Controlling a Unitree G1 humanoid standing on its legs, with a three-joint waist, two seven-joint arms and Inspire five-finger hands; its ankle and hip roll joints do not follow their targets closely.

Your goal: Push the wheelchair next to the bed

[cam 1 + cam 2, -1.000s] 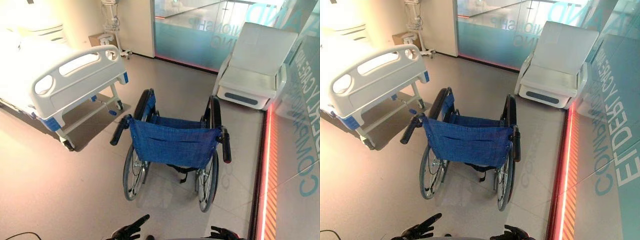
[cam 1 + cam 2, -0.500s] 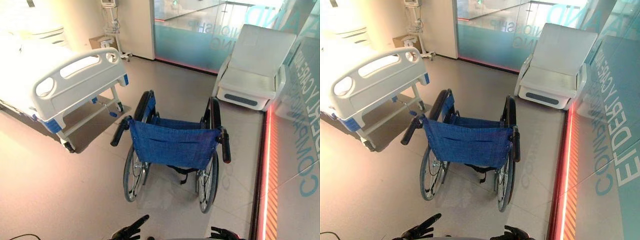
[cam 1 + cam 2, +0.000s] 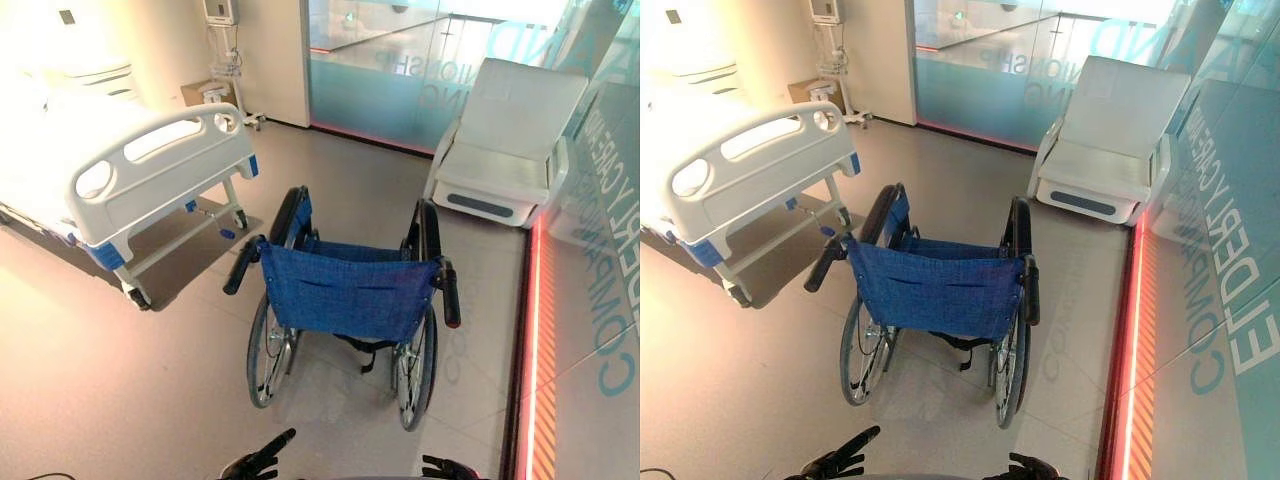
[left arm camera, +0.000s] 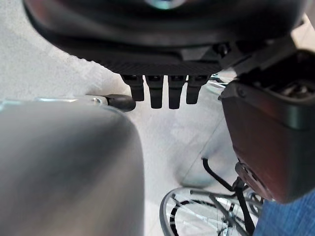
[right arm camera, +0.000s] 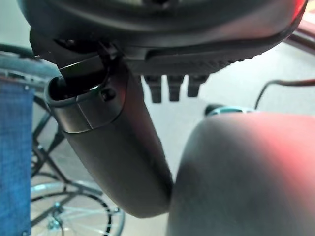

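Basically nothing's done yet: wheelchair [image 3: 345, 300] sits well apart from the bed [image 3: 150, 170], both hands (left hand [image 3: 258, 463], right hand [image 3: 447, 467]) low, fingers loosely open, off the push handles [image 3: 240, 268].

Bare floor [image 3: 150, 380] (wide) separates wheelchair [image 3: 345, 295] from bed [image 3: 150, 170].

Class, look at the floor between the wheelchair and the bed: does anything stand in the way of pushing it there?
Nothing visible does. Bare floor lies between the wheelchair and the bed, to its front left. Both hands, left hand and right hand, hang behind it, apart from its handles.
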